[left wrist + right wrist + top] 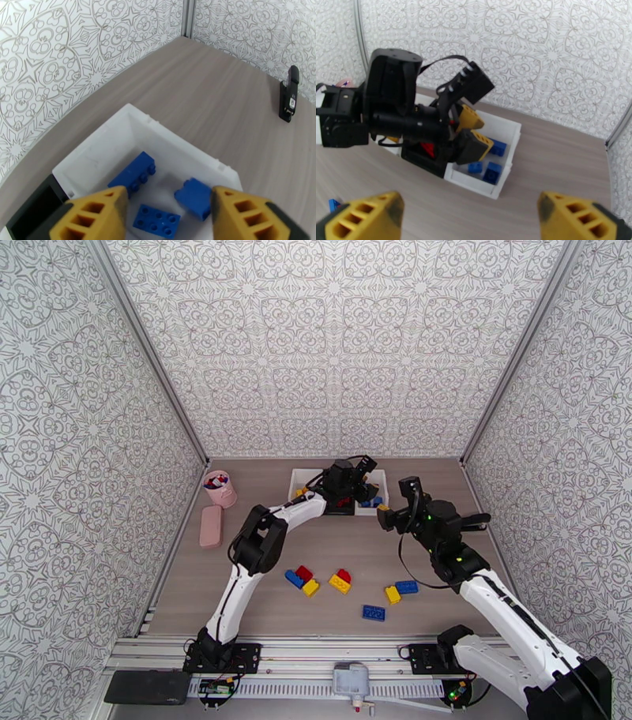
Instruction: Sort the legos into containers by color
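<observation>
Three containers stand side by side at the back of the table: a white bin [304,477] with a yellow brick, a black bin [341,508] and a white bin [378,494] with blue legos. My left gripper [359,491] hovers open over the blue bin [130,118]. Three blue bricks [132,177] lie in that bin below its yellow fingers [94,217], one tilted [193,197]. My right gripper [472,221] is open and empty, facing the bins from the right. A red brick [427,149] shows in the black bin [422,162]. Loose red, yellow and blue legos [340,581] lie on the near table.
A pink cup [220,489] and a flat pink case [210,526] sit at the left edge. Patterned walls close in the back and both sides. My right gripper [389,516] hangs just right of the bins, close to the left arm's wrist.
</observation>
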